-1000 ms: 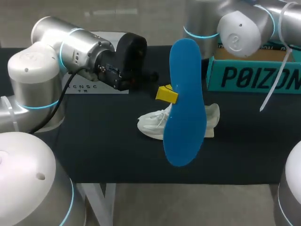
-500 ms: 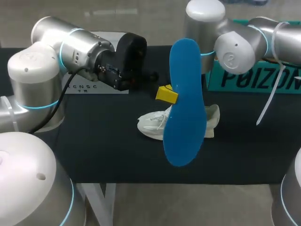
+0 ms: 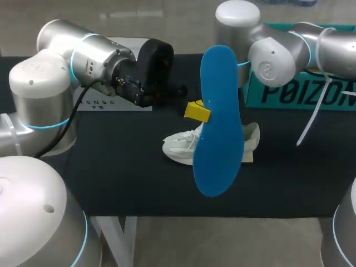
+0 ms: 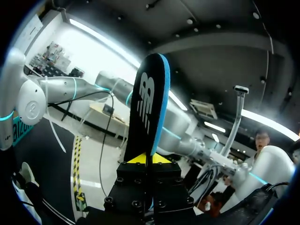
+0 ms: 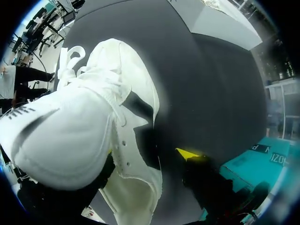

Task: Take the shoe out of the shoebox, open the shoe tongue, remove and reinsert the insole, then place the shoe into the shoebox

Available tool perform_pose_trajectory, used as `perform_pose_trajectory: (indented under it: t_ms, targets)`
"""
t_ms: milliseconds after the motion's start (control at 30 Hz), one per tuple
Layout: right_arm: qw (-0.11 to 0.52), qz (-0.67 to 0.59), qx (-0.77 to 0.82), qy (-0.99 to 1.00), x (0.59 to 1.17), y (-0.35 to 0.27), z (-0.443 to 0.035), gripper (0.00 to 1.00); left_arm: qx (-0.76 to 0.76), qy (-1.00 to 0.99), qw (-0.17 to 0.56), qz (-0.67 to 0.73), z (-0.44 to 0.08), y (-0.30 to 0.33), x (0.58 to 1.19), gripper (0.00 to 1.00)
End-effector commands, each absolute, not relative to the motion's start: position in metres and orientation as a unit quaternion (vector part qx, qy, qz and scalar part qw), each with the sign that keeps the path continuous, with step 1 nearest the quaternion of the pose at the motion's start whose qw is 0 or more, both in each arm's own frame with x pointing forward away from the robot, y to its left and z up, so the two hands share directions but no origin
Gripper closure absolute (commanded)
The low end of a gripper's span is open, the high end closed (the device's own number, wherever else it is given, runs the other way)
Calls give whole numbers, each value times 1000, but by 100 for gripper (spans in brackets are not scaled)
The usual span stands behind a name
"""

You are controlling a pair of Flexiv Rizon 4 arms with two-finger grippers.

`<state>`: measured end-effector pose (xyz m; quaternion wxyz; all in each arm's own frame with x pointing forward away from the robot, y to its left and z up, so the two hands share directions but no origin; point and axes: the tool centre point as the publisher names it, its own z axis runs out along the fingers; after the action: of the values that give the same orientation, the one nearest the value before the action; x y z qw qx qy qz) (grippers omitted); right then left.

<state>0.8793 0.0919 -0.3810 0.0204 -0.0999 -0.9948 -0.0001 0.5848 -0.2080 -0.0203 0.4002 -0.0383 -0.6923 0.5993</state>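
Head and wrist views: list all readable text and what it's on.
"P0IZO", next letter cut off: side of the teal shoebox.
"RENSE", "TM" beneath, start hidden: white sheet.
"NB" logo: dark face of the blue-edged insole in the left gripper.
Shoebox print in the right wrist view: too blurred to read.

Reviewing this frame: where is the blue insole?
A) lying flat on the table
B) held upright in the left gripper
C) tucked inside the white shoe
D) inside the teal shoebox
B: the blue insole stands on end, clamped in the left gripper, while the white shoe sits on the table.
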Motion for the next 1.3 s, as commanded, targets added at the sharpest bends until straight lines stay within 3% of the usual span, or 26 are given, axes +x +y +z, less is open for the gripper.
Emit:
perform_pose_trajectory:
  t_ms: [33, 67, 100, 633, 867, 967, 1300]
  targets:
    - [27, -3, -106, -994, 877, 90, -389, 68, -38, -692, 400, 600, -21, -209, 584, 100]
    - [29, -5, -108, -994, 876, 89, -390, 92, -38, -692, 400, 600, -21, -209, 584, 100]
    - [31, -7, -104, -994, 874, 89, -391, 100, -38, -692, 400, 600, -21, -209, 584, 100]
    - [37, -7, -96, -995, 871, 89, -392, 100, -38, -692, 400, 600, -21, -209, 584, 100]
    - [81, 30, -400, -912, 846, 84, -371, 100, -38, -692, 400, 600, -21, -209, 584, 100]
    - [103, -11, -518, -849, 832, 72, -365, 100, -38, -692, 400, 600, -21, -209, 584, 100]
    - [56, -39, -709, -702, 832, 64, -356, 100, -38, -692, 400, 600, -21, -209, 584, 100]
